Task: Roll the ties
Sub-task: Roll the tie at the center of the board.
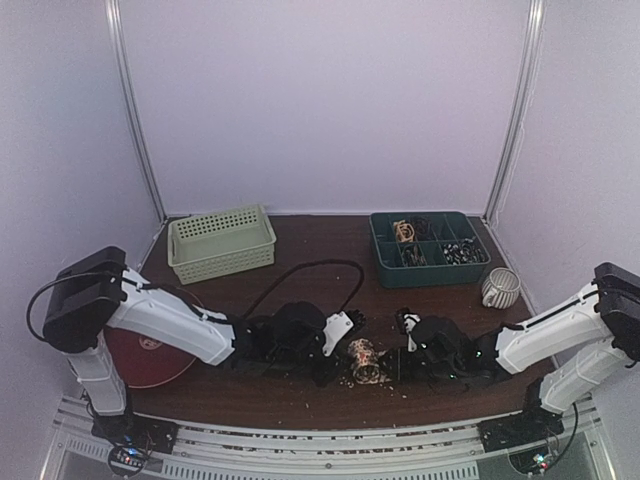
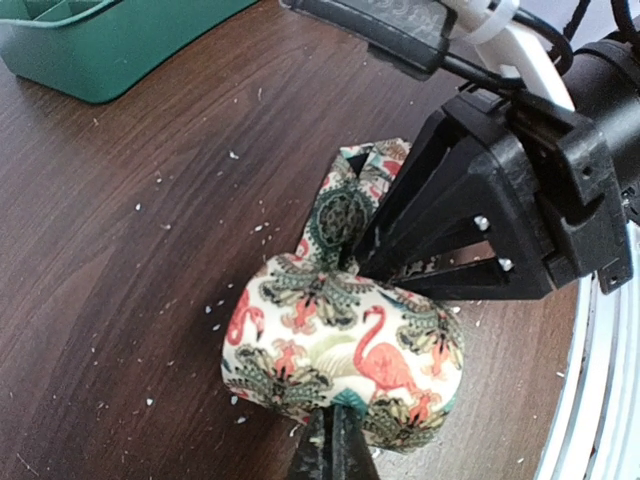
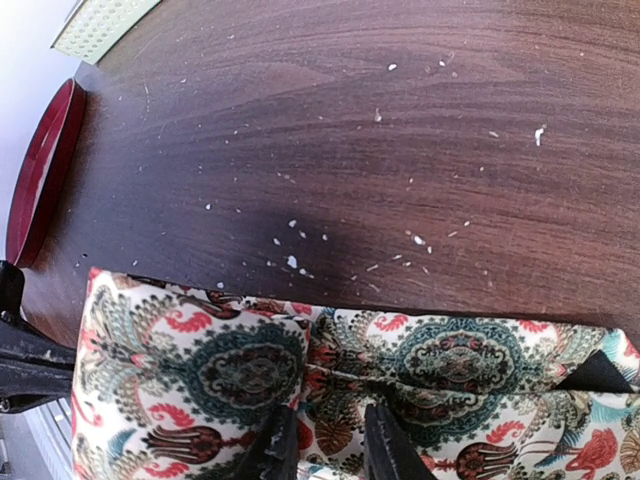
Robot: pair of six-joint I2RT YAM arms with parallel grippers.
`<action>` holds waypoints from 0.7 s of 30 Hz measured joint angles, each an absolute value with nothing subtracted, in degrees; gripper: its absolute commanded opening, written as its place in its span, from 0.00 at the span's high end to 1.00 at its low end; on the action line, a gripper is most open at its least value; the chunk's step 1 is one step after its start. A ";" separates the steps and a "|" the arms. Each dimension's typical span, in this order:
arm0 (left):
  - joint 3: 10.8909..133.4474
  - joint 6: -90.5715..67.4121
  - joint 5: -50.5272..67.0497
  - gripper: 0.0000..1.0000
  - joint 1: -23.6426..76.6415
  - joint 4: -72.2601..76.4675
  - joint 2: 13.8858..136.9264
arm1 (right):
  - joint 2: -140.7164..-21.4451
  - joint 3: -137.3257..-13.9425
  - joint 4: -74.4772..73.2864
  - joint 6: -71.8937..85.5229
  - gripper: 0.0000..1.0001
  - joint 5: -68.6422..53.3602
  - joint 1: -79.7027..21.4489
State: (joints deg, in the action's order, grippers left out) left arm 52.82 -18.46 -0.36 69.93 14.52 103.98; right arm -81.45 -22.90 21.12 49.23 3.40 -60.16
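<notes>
One of the ties (image 1: 366,362) lies at the table's front centre between my two grippers, mostly wound into a short fat roll (image 2: 340,345). Its cloth is cream with pink flamingos and teal medallions. My left gripper (image 2: 335,425) is shut, its tips against the roll's near lower edge; I cannot tell whether any cloth is pinched. My right gripper (image 3: 325,440) is closed on a bunched fold of the tie (image 3: 240,360). In the left wrist view its black fingers (image 2: 400,250) hold the loose end that rises from the roll's far side.
A pale green basket (image 1: 221,242) stands at the back left, a green divided tray (image 1: 428,250) of small items at the back right, and a striped mug (image 1: 500,288) beside it. A dark red plate (image 1: 150,355) lies under the left arm. A black cable (image 1: 310,270) loops mid-table among pale crumbs.
</notes>
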 measured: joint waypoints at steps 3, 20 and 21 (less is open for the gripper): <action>53.28 -17.87 0.03 0.99 69.93 14.46 104.09 | -81.36 -22.90 21.10 48.80 0.76 3.42 -60.18; 54.41 -15.66 0.23 1.00 69.97 12.99 104.27 | -79.15 -22.90 19.77 48.38 0.77 3.86 -60.16; 54.57 -15.55 0.23 1.00 69.97 12.80 104.33 | -78.98 -22.90 19.73 48.40 0.76 3.90 -60.16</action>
State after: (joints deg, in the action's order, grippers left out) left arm 54.57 -15.55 0.23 69.97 12.80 104.33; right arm -78.98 -22.90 19.73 48.40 3.90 -60.16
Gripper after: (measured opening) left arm 0.006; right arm 0.215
